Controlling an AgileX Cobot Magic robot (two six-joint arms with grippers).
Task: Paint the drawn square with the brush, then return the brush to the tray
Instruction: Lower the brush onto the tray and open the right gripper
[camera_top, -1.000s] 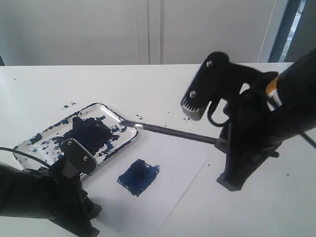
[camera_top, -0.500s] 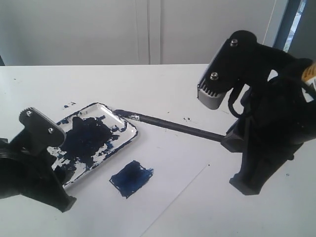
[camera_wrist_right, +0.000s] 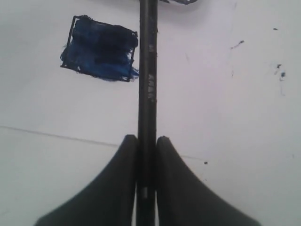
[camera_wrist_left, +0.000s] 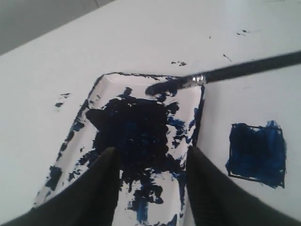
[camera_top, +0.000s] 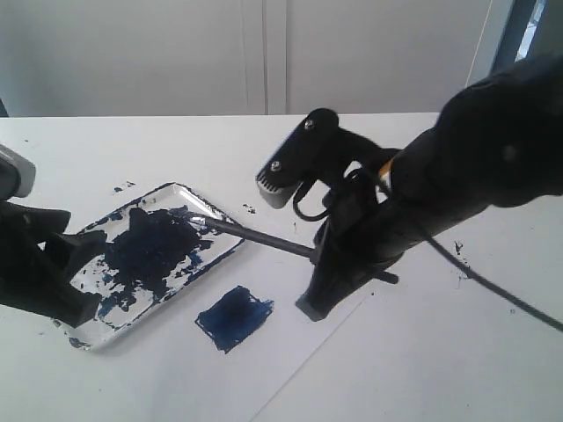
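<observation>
The tray (camera_wrist_left: 110, 84) sits under my spread, empty left gripper (camera_wrist_left: 150, 153). The square (camera_wrist_right: 99, 54) beside it is painted blue. My right gripper (camera_wrist_right: 146, 139) clamps the brush (camera_top: 255, 236), bristles over the tray. I judge this the return step; next, lower and let go.

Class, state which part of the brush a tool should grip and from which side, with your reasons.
Grip the brush on its bare black handle, behind the ferrule, closing across the thin shaft from the end away from the tray, as the right tool does. The bristles are paint-loaded and lie over the tray.
</observation>
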